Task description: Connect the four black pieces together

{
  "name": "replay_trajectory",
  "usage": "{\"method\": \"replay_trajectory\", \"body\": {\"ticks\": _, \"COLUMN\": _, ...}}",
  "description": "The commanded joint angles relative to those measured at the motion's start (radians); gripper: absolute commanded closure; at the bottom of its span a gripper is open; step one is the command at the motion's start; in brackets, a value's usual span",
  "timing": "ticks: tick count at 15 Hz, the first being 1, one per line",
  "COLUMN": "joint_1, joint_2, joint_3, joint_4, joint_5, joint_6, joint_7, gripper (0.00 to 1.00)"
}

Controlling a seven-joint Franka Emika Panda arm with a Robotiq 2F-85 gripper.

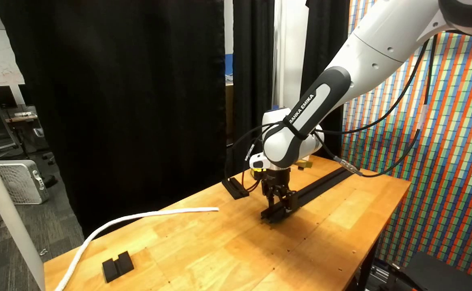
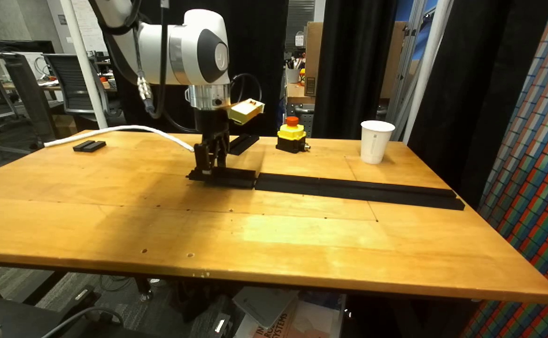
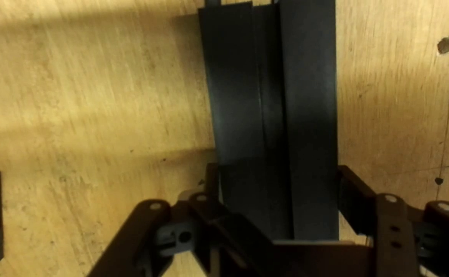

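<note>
Exterior views, curtains (image 1: 118,101): black, hanging behind the table (image 2: 90,234) in both.
Table: wooden, its top marked with small holes.
Arm (image 1: 365,68): white and black, bent over the table.
Strip (image 2: 372,193): flat black pieces laid end to end on the table, one seam showing, reaching near the table's edge; number hard to tell.
Rope (image 1: 151,214): white, curved, one end lying on the table well apart from the strip.
Gripper (image 3: 278,173): upright, low over the table.
Jaws: drawn in, parted only by the width of the bar (image 3: 309,115), one on each long side, clasping it.
Bar: black, flat, grooved lengthwise, roughly in line with the strip, its end just beside it in an exterior view; whether they touch cannot be told.
Cup (image 2: 375,142): white, upright on the table beyond the strip in an exterior view.
Stub (image 2: 244,144): short, flat, black, on the table behind the gripper in an exterior view.
Stop button (image 2: 292,134): red on yellow, between the stub and the cup in an exterior view.
Block (image 1: 117,267): small, black, notched, near the rope in both exterior views.
</note>
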Motion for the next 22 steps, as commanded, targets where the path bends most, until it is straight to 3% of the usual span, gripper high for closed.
{"method": "replay_trajectory", "body": {"ticks": 1, "joint_1": -0.003, "joint_2": 0.005, "joint_3": -0.004, "joint_4": 0.021, "joint_5": 0.029, "joint_6": -0.011, "joint_7": -0.038, "gripper": 0.52}}
{"method": "replay_trajectory", "body": {"ticks": 22, "joint_1": -0.028, "joint_2": 0.067, "joint_3": -0.001, "joint_4": 0.088, "joint_5": 0.070, "joint_6": -0.023, "joint_7": -0.083, "gripper": 0.52}}
